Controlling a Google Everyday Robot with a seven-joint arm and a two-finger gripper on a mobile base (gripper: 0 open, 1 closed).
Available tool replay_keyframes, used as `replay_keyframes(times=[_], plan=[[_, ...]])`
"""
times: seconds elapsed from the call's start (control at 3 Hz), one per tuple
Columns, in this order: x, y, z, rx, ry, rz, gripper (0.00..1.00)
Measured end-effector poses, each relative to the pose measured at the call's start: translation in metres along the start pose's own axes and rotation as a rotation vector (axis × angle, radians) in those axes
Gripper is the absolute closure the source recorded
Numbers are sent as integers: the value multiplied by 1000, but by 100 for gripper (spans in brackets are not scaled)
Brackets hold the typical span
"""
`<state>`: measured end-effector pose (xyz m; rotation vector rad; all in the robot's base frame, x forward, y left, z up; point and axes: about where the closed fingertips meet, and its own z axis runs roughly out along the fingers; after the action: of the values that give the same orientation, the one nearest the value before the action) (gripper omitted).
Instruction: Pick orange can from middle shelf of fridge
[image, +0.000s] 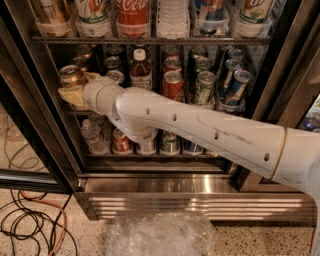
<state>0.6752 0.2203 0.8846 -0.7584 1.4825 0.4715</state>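
- One can is all that matters here: the orange can (71, 77) is at the far left end of the middle shelf (215, 107), right up at the front of the fridge (165, 192).
- The gripper (76, 89) is already on it. The tan fingers (67, 96) wrap the can's body and look clamped tight, with the silver top poking out above them. I can't tell if the can's base is touching the surface or just off it.
- So to me the step in hand is the pull-out, not the grab.
- I'd draw it straight toward the near side, upright and level. There isn't much room under the rack above, so only a small lift.
- Watch the black door frame (35, 115) just left of the can. Drifting left looks like the easiest way to clip something.
- The silver-topped can (116, 76) just right of the wrist and the brown bottle (140, 70) are close, so no swinging right either.
- The white arm (200, 130) crosses in front of the lower rack, so back out along that same line.
- Thin aluminium, probably cold and slick: firm grip, slow move.
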Motion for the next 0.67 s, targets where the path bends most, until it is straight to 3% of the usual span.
replay_keyframes(times=[0.67], plan=[[5, -40, -31, 19, 6, 4, 100]])
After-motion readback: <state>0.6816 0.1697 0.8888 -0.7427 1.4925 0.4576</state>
